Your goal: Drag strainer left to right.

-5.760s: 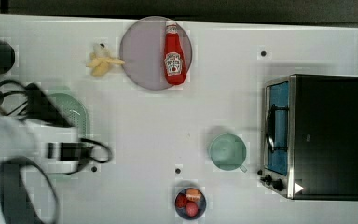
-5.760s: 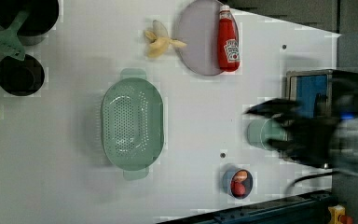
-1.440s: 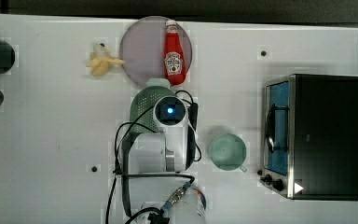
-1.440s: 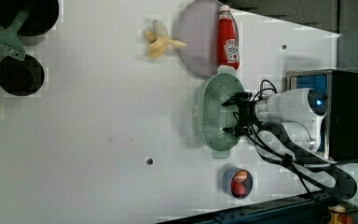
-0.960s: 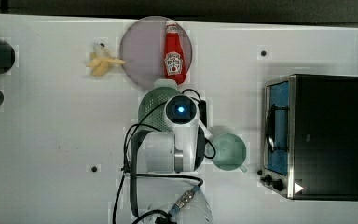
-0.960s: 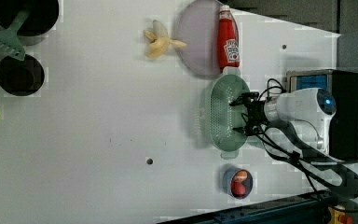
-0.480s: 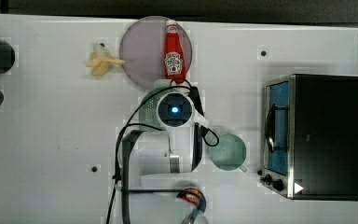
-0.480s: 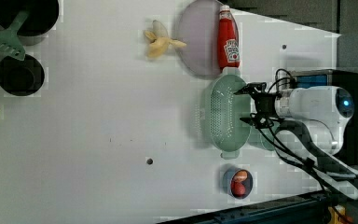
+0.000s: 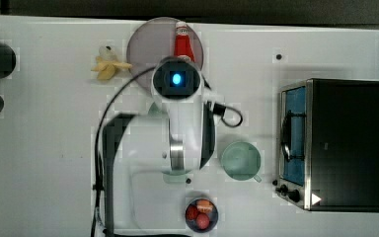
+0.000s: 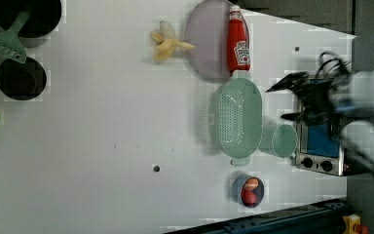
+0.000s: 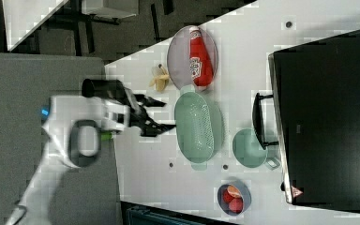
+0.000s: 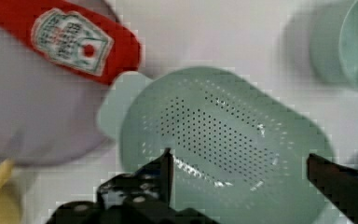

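White desk (image 10: 102,146) carries the strainer (image 10: 236,119), between the plate (image 10: 204,41) and the cup (image 10: 283,140), beside the oven (image 10: 321,146). Fingers (image 12: 165,170) are wide apart above it, holding nothing.

The white arm reaches over the surface with its wrist bent down, the blue-lit end cap facing up in the top view. The gripper (image 12: 237,170) hangs raised, its two dark fingers (image 12: 161,172) spread wide apart and holding nothing. In the right view the gripper (image 11: 161,115) points toward the right view's right, fingers parted and clear of everything.
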